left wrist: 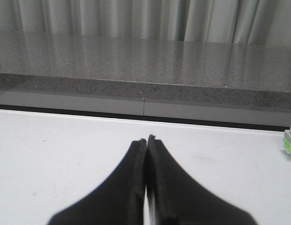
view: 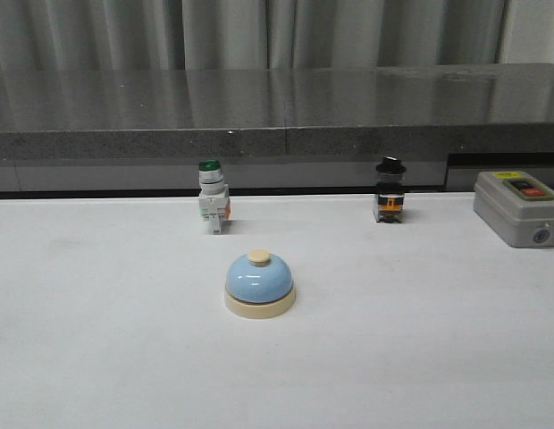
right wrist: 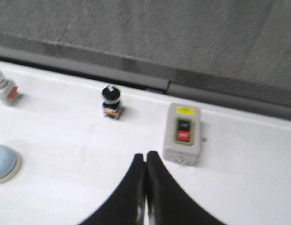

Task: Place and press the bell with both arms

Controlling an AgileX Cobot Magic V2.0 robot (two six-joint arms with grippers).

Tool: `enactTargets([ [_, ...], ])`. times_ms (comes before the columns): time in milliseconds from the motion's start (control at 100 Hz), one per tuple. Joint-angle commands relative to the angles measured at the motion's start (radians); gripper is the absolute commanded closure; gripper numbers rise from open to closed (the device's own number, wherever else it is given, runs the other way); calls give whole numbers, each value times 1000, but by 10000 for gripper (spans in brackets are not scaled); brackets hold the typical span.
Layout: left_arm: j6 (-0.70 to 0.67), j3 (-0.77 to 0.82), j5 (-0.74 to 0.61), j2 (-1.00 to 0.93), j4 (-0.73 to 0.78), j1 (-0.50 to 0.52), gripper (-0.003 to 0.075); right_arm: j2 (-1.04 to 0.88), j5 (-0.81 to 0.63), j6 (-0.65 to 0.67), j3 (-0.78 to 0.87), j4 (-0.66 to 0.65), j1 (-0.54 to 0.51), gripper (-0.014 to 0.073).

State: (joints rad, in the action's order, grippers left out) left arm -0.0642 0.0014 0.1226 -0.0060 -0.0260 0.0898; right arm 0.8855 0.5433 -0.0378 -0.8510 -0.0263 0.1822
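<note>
The light-blue bell (view: 259, 283) with its cream base and cream button stands upright in the middle of the white table; its edge (right wrist: 4, 163) also shows in the right wrist view. Neither arm appears in the front view. My left gripper (left wrist: 146, 139) is shut with nothing between its fingers, above bare table, and the bell is out of its view. My right gripper (right wrist: 146, 154) is also shut and empty, high above the table and well away from the grey box, with the bell well off to one side.
A green-capped white pushbutton (view: 213, 198) and a black-capped switch (view: 390, 193) stand near the table's far edge. A grey box with a red button (view: 519, 206) sits at the far right. A dark stone ledge (view: 277, 116) runs behind the table.
</note>
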Motion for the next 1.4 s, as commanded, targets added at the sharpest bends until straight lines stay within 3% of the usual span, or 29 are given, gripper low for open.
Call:
enactTargets([
  [0,-7,42,-77,-29,-10,-3,741,101,24,-4,-105,43,61,654],
  [260,-7,42,-77,-29,-10,-3,741,425,236,-4,-336,124,238,654],
  [630,-7,42,-77,-29,-10,-3,741,795,316,-4,-581,139,413,654],
  [1090,-7,42,-77,-29,-10,-3,741,1101,429,-4,-836,139,460,654],
  [1390,-7,42,-77,-29,-10,-3,741,1153,440,-4,-855,139,460,654],
])
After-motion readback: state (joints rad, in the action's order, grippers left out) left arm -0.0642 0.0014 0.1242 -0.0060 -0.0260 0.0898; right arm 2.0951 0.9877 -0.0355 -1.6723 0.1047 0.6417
